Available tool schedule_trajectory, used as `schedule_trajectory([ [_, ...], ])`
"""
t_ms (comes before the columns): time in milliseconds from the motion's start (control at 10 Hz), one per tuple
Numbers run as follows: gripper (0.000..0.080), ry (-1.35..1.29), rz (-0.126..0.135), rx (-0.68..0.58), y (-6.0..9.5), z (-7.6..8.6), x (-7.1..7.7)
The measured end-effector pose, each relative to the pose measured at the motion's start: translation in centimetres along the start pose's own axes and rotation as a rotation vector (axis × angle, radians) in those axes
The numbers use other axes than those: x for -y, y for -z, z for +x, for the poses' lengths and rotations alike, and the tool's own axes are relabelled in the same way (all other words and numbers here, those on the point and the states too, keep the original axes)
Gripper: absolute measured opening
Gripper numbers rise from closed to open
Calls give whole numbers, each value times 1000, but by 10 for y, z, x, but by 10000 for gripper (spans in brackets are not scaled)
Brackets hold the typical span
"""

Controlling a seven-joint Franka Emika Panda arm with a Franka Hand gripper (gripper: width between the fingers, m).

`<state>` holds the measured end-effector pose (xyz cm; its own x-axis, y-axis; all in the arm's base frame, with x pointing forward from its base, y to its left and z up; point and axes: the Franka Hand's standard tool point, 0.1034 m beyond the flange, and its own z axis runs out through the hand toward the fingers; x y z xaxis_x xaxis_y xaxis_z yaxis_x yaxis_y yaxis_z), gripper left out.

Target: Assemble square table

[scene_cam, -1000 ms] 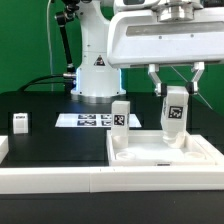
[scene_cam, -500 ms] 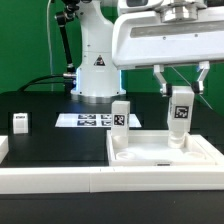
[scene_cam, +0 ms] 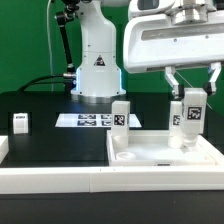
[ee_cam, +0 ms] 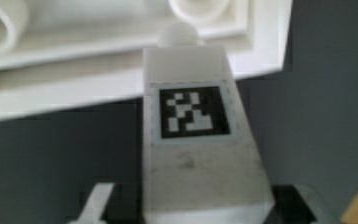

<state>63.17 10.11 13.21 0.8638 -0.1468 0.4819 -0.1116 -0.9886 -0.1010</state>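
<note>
The square table top [scene_cam: 160,152] is a white rimmed slab lying at the front right of the black surface. One tagged white leg [scene_cam: 121,114] stands upright at its far left corner. My gripper [scene_cam: 191,93] is shut on a second tagged leg [scene_cam: 191,116] and holds it upright over the slab's near right corner. I cannot tell whether its lower end touches the slab. In the wrist view this leg [ee_cam: 197,120] runs out from between my gripper [ee_cam: 202,205] toward the slab's corner [ee_cam: 87,50]. A third leg [scene_cam: 20,122] stands at the slab's far right corner, and a small white block on the black surface at the exterior view's left.
The marker board [scene_cam: 88,120] lies flat in front of the robot base [scene_cam: 97,70]. A long white rail [scene_cam: 50,180] borders the near edge of the black surface. A green wall stands behind.
My gripper, still shut on the leg, has moved toward the exterior view's right, from in front of the leg at the slab's far right corner to above its near right corner.
</note>
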Motion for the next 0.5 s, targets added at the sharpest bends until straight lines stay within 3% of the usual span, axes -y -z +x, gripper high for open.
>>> schedule_trajectory([
  [500, 291, 27, 13, 11, -5, -19, 20],
])
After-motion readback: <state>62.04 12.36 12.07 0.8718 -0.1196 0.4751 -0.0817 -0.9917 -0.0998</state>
